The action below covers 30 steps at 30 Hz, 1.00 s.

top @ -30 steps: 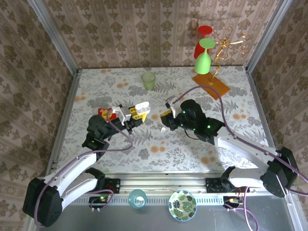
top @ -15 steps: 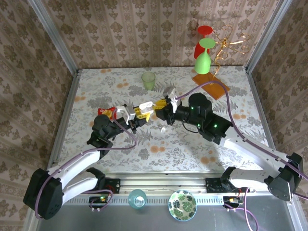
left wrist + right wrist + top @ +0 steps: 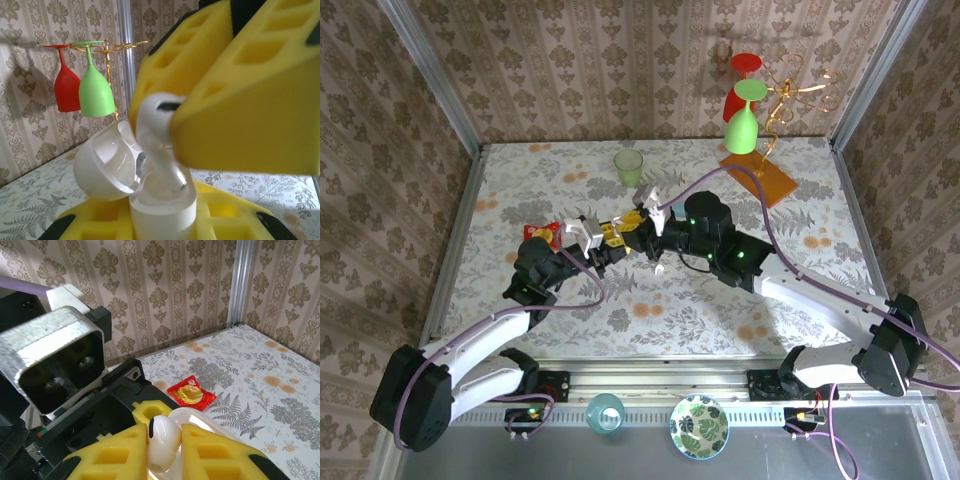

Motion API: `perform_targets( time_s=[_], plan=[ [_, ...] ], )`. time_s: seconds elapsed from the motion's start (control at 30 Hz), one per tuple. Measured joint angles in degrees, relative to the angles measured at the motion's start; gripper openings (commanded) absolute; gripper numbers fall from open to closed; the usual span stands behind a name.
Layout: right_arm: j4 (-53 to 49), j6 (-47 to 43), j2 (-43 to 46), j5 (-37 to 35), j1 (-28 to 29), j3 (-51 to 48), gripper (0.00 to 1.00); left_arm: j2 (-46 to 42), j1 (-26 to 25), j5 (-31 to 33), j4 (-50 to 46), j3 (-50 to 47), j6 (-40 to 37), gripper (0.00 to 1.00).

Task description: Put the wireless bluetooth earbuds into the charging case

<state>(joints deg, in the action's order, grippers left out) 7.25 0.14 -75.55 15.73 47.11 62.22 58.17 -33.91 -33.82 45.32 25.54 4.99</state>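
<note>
The charging case [image 3: 162, 212] is small, white and glossy. It stands upright with its lid [image 3: 106, 161] swung open to the left. My left gripper [image 3: 162, 225] is shut on its body, one yellow pad on each side. My right gripper [image 3: 165, 450] is shut on one white earbud [image 3: 162, 439], pinched between its yellow pads [image 3: 220, 452]. In the left wrist view that earbud [image 3: 156, 125] hangs from above, its lower end down inside the open case. In the top view the left gripper [image 3: 608, 240] and right gripper [image 3: 638, 220] meet above mid-table.
A red snack packet [image 3: 540, 233] lies left of the grippers. A green cup [image 3: 629, 167] stands behind them. A gold rack with red and green wine glasses [image 3: 748, 105] sits on an orange base [image 3: 765, 180] at the back right. A light blue disc [image 3: 606, 412] and a patterned bowl [image 3: 699, 426] sit by the arm bases.
My right gripper has carried the earbud leftward and back, from apart from the left gripper to directly over the open case. The left gripper shifted slightly right with the case.
</note>
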Motion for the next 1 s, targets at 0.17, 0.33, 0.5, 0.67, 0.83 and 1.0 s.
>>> perform_targets(
  time_s=[0.17,0.33,0.5,0.67,0.83,1.0],
  plan=[
    [0.98,0.00,-0.70,-0.09,0.04,0.00,0.19,0.00,-0.20,-0.22,0.20,0.00,0.24,0.00],
    [2.05,0.02,-1.09,-0.24,0.02,0.00,0.20,0.00,-0.20,-0.17,0.39,0.00,0.81,0.00],
    [3.08,0.20,-1.77,-0.22,0.04,-0.02,0.22,0.00,-0.20,0.26,0.33,0.04,1.60,0.00],
    [3.89,0.52,-1.77,-0.24,0.04,-0.74,0.22,-0.07,-0.20,0.70,-0.09,0.20,1.92,0.00],
    [4.46,1.20,-1.40,-0.28,0.04,-1.84,0.22,-0.46,-0.20,1.31,-1.51,0.22,1.90,0.00],
    [5.22,1.99,-1.16,-0.70,0.02,-2.36,0.22,-0.66,-0.20,2.12,-2.19,0.52,1.95,0.00]
  ],
)
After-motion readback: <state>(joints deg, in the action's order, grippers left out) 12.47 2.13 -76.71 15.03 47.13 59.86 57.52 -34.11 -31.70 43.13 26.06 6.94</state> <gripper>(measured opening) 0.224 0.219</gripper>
